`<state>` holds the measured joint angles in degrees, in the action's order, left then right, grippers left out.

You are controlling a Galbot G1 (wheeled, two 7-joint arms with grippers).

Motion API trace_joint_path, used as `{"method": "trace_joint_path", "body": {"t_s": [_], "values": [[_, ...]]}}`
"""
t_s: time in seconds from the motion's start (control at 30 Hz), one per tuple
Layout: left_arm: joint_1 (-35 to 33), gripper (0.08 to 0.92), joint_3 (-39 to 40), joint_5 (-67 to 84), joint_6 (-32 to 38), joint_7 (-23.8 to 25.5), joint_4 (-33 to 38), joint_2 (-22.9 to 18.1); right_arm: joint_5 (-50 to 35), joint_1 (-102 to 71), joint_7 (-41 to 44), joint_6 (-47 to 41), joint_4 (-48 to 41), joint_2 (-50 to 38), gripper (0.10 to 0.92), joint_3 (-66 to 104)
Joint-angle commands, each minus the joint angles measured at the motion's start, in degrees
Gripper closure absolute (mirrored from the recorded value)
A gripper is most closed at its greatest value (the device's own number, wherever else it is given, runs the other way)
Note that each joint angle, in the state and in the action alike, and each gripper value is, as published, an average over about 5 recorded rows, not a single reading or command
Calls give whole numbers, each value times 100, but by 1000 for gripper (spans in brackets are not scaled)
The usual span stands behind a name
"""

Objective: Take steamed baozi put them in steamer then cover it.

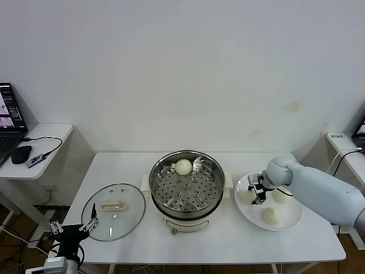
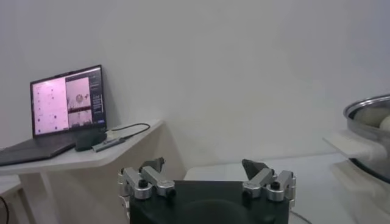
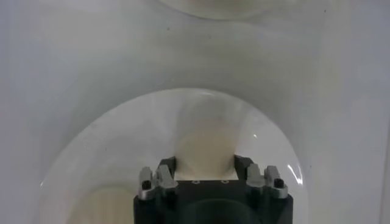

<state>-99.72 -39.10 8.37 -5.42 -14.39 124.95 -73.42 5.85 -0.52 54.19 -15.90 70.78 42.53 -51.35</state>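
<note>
Left gripper parked raised at the near left corner, off the table edge, jaws apart and empty. Cover lies flat on the table just beyond it, handle up, left of the steamer.

Right gripper is down on the white plate at the right, fingers closing onto a baozi; the wrist view shows the bun between them. Two more buns on the plate: one at its near side, one at its far right, close behind the wrist. One bun already sits on the steamer tray, far side.

Judgement: grasp under way, lift comes next. Soft dough, so squeeze gently. Rise straight up to clear the neighbouring bun, carry left over the steamer rim, and set down on bare tray away from the bun already there.
</note>
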Motion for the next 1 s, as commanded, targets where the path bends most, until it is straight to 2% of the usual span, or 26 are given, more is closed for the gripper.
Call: {"method": "trace_joint_path", "body": {"t_s": [0.03, 0.3, 0.5, 0.77, 1.0], "values": [[-12, 177, 1, -5, 0, -7, 35, 7, -119, 353, 174, -41, 177, -172, 447, -31], [-13, 177, 18, 5, -11, -4, 128, 43, -934, 1970, 354, -365, 1117, -1028, 448, -795], [31, 177, 86, 0, -17, 0, 156, 40, -1757, 3638, 314, -651, 1880, -1181, 448, -1816], [58, 177, 84, 4, -53, 6, 247, 106, -2982, 4822, -86, -1348, 2675, -340, 440, -2501], [62, 177, 31, 17, -48, 4, 245, 124, -3705, 4345, -521, -1822, 2601, 804, 440, -2384]]}}
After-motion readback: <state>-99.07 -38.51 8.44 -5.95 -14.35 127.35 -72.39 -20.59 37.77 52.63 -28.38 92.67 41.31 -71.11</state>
